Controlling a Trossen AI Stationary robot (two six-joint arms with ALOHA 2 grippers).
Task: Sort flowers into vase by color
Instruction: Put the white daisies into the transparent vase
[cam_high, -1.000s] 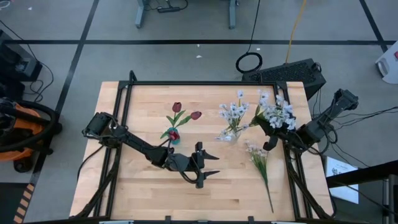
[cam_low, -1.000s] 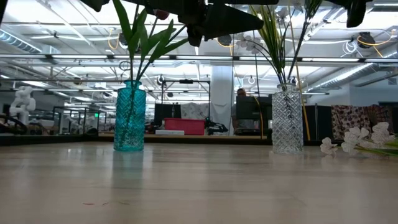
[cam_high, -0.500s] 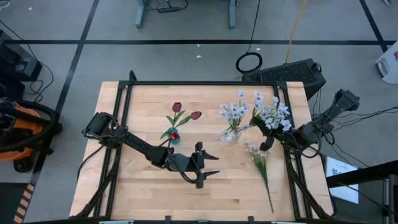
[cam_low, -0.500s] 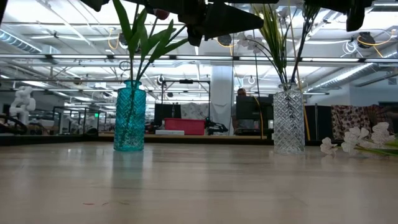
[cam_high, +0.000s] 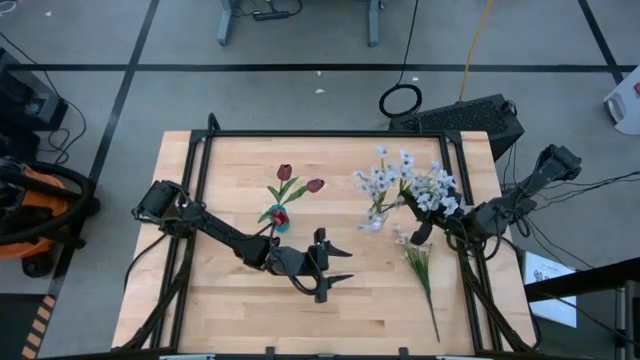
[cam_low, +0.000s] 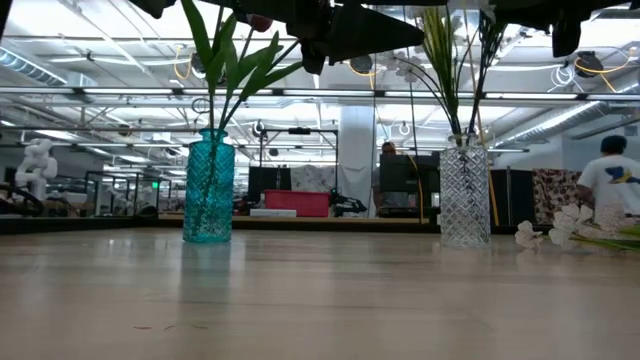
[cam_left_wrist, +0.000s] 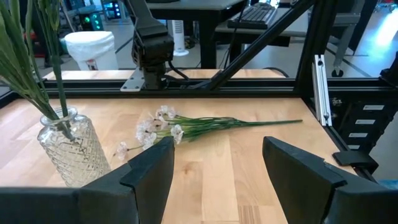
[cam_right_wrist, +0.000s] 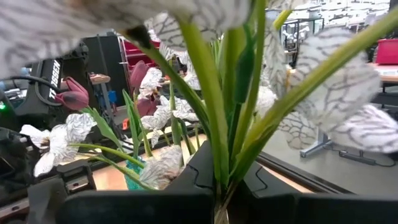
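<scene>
A pale wooden table (cam_high: 230, 300) carries a teal vase (cam_low: 209, 187) of red flowers (cam_high: 285, 173) and a clear vase (cam_low: 463, 193) of white sprays; the right gripper (cam_high: 422, 222) is clamped on a white spray (cam_high: 432, 188) above the clear vase; another white spray (cam_left_wrist: 163, 126) lies flat nearby; the left gripper (cam_left_wrist: 217, 177) hovers mid-table, fingers spread, holding nothing.

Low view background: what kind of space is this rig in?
Probably an open lab or workshop floor. The wooden table sits in a black metal frame on grey concrete, cables trail across the floor, and desks with monitors fill the hall behind.
</scene>
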